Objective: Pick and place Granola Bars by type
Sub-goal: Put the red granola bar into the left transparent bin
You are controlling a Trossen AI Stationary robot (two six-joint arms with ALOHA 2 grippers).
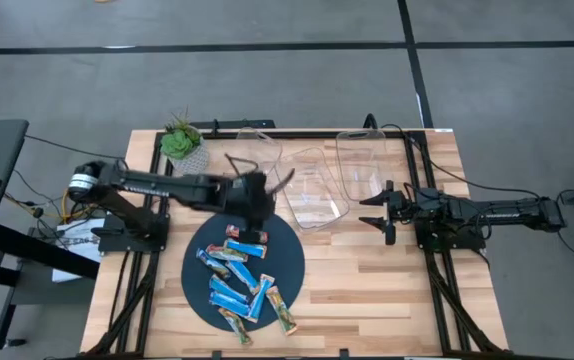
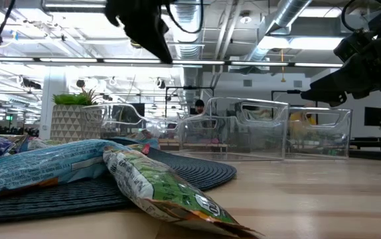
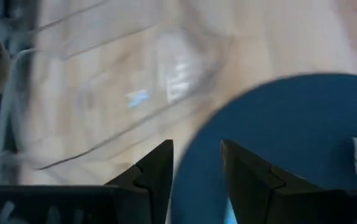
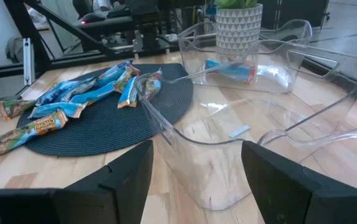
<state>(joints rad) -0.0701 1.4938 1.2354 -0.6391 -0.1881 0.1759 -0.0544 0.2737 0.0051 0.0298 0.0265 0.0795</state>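
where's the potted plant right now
The potted plant stands at the table's far left corner in the high view, beside the leftmost clear bin, behind the left arm.

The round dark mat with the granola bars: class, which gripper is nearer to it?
Left. The left gripper hangs over the mat's far edge, while the right gripper waits off to the side by the clear bins.

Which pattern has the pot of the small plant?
White pot with grey triangle pattern, seen best in the right wrist view.
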